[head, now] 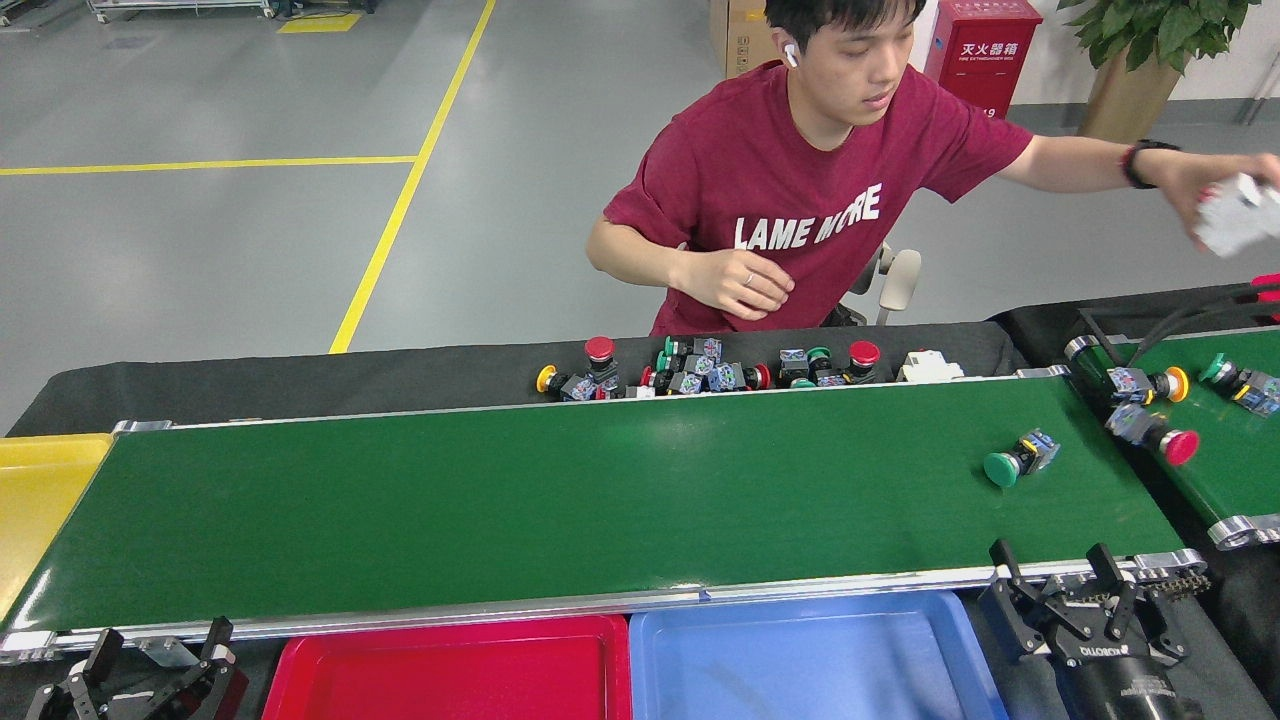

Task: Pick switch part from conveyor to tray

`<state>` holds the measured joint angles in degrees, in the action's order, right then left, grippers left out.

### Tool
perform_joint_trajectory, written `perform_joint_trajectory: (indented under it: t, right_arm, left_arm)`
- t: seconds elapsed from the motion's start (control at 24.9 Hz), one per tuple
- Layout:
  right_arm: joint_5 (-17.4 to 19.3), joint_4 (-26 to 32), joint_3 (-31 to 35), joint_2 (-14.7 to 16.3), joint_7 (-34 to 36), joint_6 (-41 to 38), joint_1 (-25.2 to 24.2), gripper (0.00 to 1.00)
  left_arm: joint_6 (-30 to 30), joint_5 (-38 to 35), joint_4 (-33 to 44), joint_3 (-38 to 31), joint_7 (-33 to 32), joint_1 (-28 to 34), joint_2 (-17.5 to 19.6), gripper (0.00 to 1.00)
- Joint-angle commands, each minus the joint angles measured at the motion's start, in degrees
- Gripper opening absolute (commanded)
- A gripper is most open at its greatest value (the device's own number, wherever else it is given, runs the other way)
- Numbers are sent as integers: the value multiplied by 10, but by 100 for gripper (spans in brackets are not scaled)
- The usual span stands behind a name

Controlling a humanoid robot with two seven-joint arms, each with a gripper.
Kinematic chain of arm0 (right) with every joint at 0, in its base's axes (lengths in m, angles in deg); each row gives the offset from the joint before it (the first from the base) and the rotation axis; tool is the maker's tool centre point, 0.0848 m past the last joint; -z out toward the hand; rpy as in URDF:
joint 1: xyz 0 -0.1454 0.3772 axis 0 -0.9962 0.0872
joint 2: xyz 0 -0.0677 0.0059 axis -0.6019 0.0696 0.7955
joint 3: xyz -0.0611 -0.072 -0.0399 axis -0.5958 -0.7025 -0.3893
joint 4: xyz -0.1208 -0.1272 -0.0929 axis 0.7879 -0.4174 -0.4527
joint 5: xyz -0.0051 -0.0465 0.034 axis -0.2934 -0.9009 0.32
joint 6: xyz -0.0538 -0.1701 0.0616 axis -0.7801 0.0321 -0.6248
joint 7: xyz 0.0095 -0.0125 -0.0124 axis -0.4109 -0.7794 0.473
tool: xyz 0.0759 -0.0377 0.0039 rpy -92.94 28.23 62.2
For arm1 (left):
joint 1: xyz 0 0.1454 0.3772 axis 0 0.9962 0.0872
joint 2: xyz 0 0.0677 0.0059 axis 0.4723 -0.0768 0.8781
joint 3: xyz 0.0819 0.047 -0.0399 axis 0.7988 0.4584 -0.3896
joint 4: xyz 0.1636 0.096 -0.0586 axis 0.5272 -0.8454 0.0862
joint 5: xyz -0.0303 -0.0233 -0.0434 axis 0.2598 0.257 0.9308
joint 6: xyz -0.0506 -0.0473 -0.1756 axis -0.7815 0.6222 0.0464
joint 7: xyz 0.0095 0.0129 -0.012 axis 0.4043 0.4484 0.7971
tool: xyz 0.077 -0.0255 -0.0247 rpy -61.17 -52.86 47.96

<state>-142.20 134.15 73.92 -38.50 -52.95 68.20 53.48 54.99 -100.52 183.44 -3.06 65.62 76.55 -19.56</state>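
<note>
Green-capped switch part lying on its side at right end of conveyor — untouched; right gripper below near rail, fingers spread, empty; left gripper bottom-left, likewise spread; red tray and blue tray beside near rail.

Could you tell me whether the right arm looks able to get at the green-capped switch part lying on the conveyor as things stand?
Probably yes. The green-capped switch part lies alone on the conveyor near its right end, just beyond the open right gripper, with bare belt between them and the person's hand raised well clear.
</note>
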Motion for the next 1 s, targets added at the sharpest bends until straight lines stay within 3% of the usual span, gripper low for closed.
perform_joint_trajectory:
  t: [0.0, 0.2, 0.36, 0.48, 0.52, 0.56, 0.64, 0.72, 0.96]
  right_arm:
    - [-21, -49, -9, 6, -2, 31, 51, 97]
    - [-42, -192, -60, 11, 3, 92, 161, 97]
    - [-42, -277, -127, 18, 4, 141, 218, 97]
    - [-42, -316, -161, 19, 9, 146, 233, 94]
    - [-41, -323, -172, 21, 9, 144, 235, 83]
    - [-35, -323, -184, 33, 9, 133, 235, 61]
    - [-9, -320, -189, 52, 10, 56, 236, 5]
    - [18, -314, -189, 50, 8, 15, 234, 2]
    - [24, -286, -190, 55, 5, 13, 228, 2]
  left_arm:
    - [0, 1, 6, 1, 5, -4, 6, 100]
    - [0, 0, 4, 1, 5, -8, 6, 100]
    - [0, -1, 2, 2, 5, -18, 7, 100]
    - [0, -1, 2, 2, 5, -19, 7, 100]
    - [0, -1, 2, 2, 5, -19, 7, 100]
    - [0, -1, 2, 2, 5, -19, 7, 100]
    - [0, -2, 2, 2, 5, -19, 7, 100]
    - [0, -2, 2, 2, 5, -19, 7, 100]
    - [0, -1, 2, 1, 5, -18, 7, 100]
